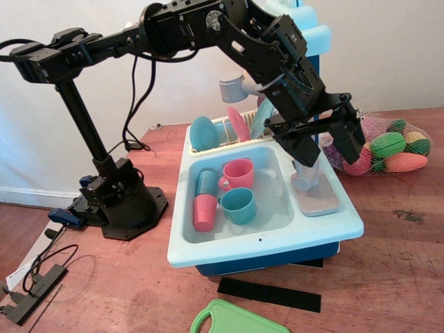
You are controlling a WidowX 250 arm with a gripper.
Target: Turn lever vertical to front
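Sink (208,243) of pale blue plastic sits on the wooden tabletop (388,277), its basin holding a pink mug (239,173), a teal cup (239,206), a pink cup (205,211) and a blue cup (205,182); plates (239,123) stand in the rack behind; a grey spout (232,87) rises at the back; a flat grey plate (318,200) lies on the right ledge; a net bag of toy fruit (392,149) rests to the right; a black strip (269,294) and a green board (236,320) lie in front.

The black arm reaches over the sink from the left, and its tool (320,146) hangs above the grey plate with the two dark fingers (350,139) spread apart, nothing visibly pinched between them; the lever (304,182) appears as a small grey piece just under the tool, mostly hidden by it, so its angle cannot be read.

As a judgement, the approach looks made but the turn is not shown as finished; gripping or pushing the lever and swinging it toward the front edge seems to be left.
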